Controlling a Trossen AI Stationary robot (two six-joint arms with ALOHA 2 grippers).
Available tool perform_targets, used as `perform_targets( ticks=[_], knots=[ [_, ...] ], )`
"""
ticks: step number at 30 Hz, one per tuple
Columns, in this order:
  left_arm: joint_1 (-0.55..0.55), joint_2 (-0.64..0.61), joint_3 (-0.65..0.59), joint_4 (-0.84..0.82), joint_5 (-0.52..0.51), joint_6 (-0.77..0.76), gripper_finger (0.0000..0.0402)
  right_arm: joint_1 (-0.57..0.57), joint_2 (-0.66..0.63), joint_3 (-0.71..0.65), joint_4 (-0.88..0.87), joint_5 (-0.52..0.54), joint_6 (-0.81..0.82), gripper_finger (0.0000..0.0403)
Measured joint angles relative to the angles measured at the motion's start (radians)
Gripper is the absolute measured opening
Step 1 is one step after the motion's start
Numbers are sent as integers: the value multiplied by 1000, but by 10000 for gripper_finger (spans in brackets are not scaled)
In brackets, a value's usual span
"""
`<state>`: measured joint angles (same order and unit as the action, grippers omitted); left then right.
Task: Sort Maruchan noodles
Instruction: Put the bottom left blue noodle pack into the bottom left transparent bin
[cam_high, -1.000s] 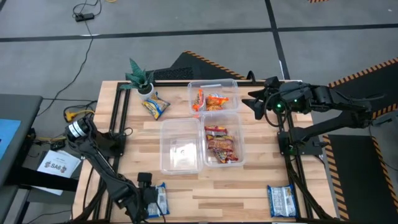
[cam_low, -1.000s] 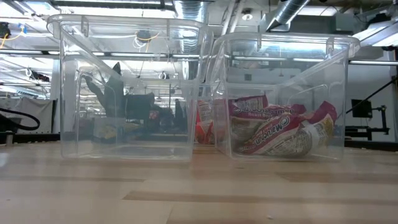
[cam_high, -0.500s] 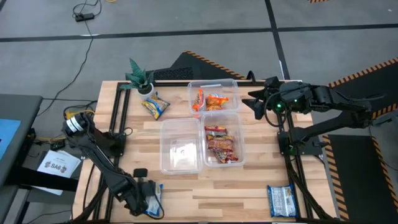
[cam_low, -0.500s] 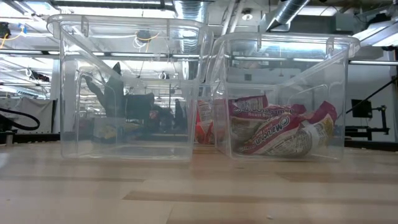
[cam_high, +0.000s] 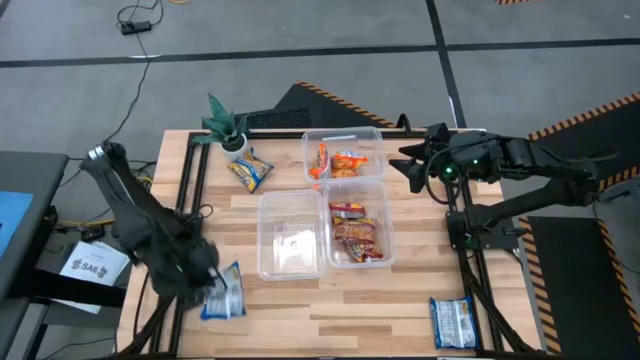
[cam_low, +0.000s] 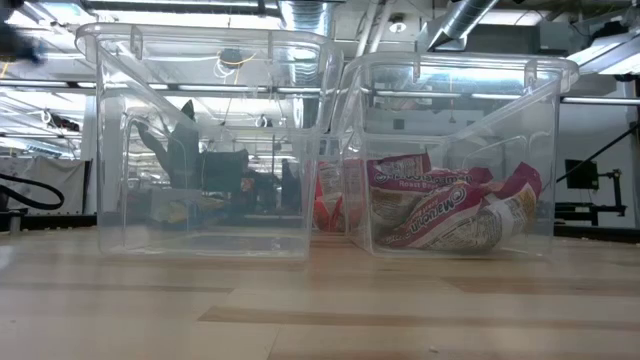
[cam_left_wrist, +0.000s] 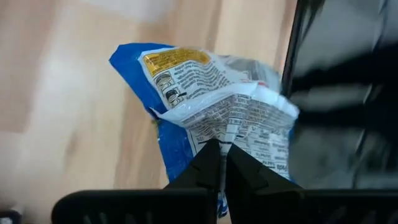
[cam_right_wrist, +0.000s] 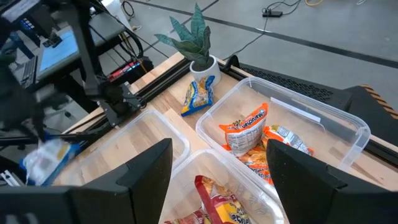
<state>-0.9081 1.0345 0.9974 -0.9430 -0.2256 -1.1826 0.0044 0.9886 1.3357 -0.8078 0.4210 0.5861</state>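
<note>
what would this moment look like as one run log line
left gripper: shut on blue packet, lifted at table's near-left edge | right gripper: open, waiting beside orange tub | left tub: empty

Bare wooden table (cam_high: 400, 310) lies open along the near edge, between the lifted blue-and-white packet (cam_high: 222, 297) in the left gripper (cam_high: 205, 285) and a second blue packet (cam_high: 452, 321) at the right corner. Three clear tubs block the centre: an empty tub (cam_high: 290, 235), a red-packet tub (cam_high: 357, 225) touching it, and an orange-packet tub (cam_high: 343, 155) behind. The far-left corner holds a potted plant (cam_high: 227, 130) and a loose packet (cam_high: 249, 170) (just beside each other). The right gripper (cam_high: 408, 160) hangs over the table's right side.
</note>
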Motion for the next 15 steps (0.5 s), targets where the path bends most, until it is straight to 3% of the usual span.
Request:
perform_targets(
  ticks=[4,9,12,15],
  knots=[
    [0,-170,0,-1,-269,-24,0,0,0,0,0,0,0,282],
    [8,-305,1,132,-627,228,0,0,0,0,0,0,15,282],
    [70,-322,2,219,-684,406,0,0,0,0,0,0,16,282],
    [182,-278,2,314,-640,559,0,0,0,0,0,0,16,282]
  ],
)
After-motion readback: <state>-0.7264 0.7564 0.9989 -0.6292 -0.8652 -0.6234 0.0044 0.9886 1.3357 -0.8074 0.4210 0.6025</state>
